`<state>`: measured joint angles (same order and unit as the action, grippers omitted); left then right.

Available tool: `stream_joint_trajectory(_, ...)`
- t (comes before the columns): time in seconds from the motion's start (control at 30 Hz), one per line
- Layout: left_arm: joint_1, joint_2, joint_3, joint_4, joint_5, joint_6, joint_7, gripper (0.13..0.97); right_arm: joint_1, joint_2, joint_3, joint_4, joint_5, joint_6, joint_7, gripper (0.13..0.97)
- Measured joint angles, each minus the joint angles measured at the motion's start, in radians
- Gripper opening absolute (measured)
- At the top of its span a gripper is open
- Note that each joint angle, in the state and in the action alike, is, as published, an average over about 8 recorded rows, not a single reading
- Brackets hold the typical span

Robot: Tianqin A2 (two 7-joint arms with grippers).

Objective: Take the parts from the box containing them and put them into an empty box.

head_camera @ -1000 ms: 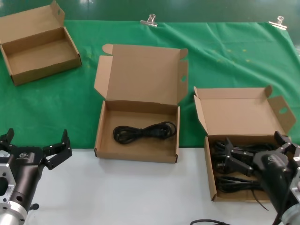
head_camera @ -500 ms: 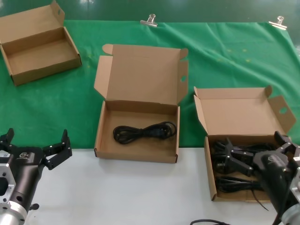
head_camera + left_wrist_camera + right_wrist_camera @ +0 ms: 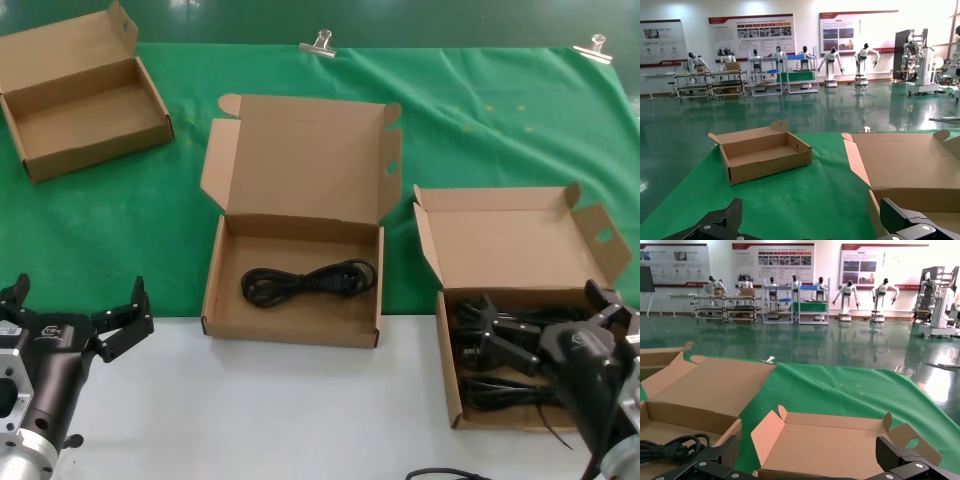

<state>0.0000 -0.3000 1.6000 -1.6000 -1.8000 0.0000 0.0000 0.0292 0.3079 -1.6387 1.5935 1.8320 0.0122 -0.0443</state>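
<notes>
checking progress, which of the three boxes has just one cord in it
The middle box, with the tall round-tabbed lid: a single coiled cord lies in its tray. The far-left box is empty, and the right box under the right pincer holds several cords.

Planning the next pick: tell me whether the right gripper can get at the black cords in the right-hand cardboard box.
Probably yes: the right gripper hovers open directly over the black coiled cords in the open brown cardboard box, with nothing between.

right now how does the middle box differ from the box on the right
The middle box has a wide, shallow tray; the right box has a similarly shallow one. The middle box holds one coiled power cord; the right box holds a pile of cords, with the open right gripper over it. Both are brown cardboard, lids raised.
</notes>
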Motion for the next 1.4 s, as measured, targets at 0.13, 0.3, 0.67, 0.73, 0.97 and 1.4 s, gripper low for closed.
stream_joint_trajectory(0.13,0.000,0.000,0.000,0.000,0.000,0.000,0.000,0.966,0.000,0.000,0.000,0.000,0.000,0.000,0.000,0.966)
stream_joint_trajectory(0.3,0.000,0.000,0.000,0.000,0.000,0.000,0.000,0.966,0.000,0.000,0.000,0.000,0.000,0.000,0.000,0.966)
stream_joint_trajectory(0.67,0.000,0.000,0.000,0.000,0.000,0.000,0.000,0.966,0.000,0.000,0.000,0.000,0.000,0.000,0.000,0.966)
stream_joint_trajectory(0.73,0.000,0.000,0.000,0.000,0.000,0.000,0.000,0.966,0.000,0.000,0.000,0.000,0.000,0.000,0.000,0.966)
stream_joint_trajectory(0.97,0.000,0.000,0.000,0.000,0.000,0.000,0.000,0.966,0.000,0.000,0.000,0.000,0.000,0.000,0.000,0.966)
stream_joint_trajectory(1.4,0.000,0.000,0.000,0.000,0.000,0.000,0.000,0.966,0.000,0.000,0.000,0.000,0.000,0.000,0.000,0.966)
